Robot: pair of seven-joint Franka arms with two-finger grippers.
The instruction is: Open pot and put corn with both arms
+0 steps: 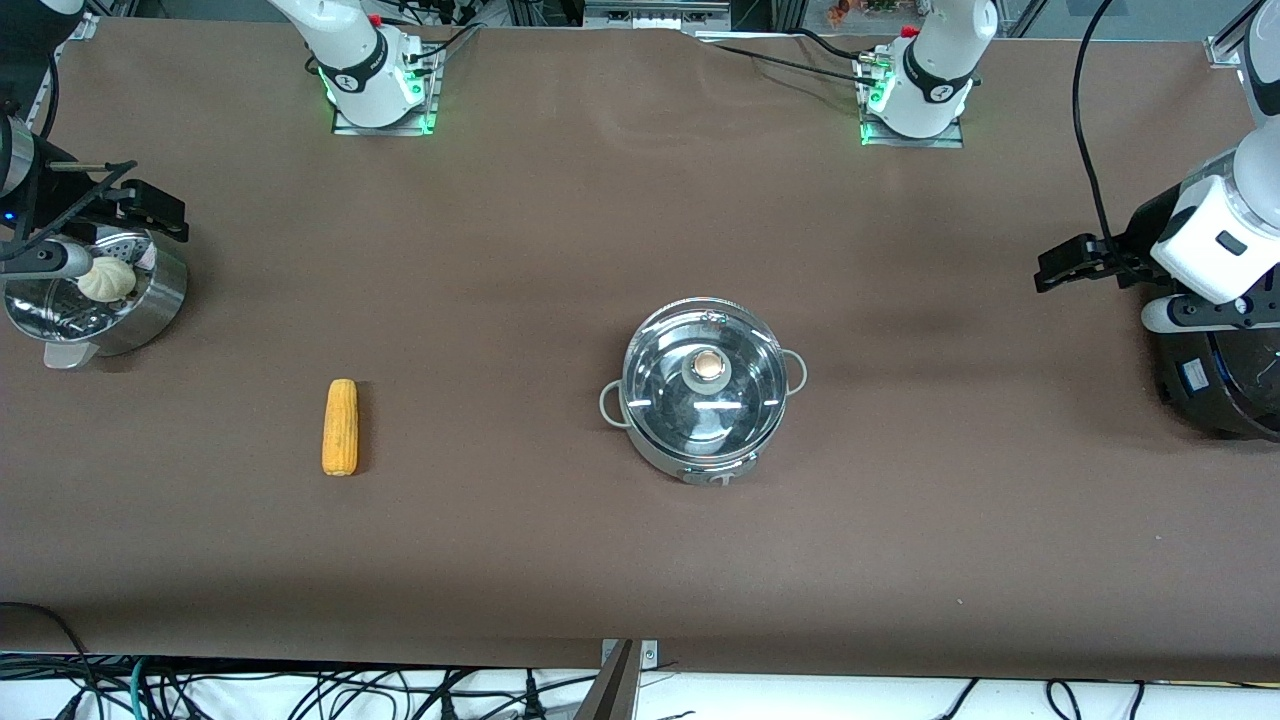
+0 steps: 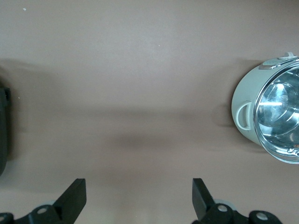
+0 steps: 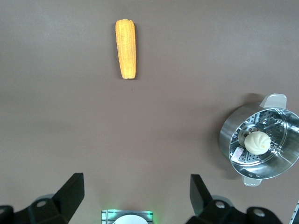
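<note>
Lid: glass, fragile, slippery; best pinched at the tan knob.
Corn: stiff, light; grasp mid-cob.
Left gripper: fingers spread, empty.
Right gripper: fingers spread, empty.

The pot is a shiny round steel pot with two small loop handles at its sides. It stands upright on the brown desk, near the middle. Its clear glass lid with a tan knob is on it. The corn is a yellow-orange cob without husk. It lies flat on the desk, well apart from the pot, toward the right arm's end.
</note>
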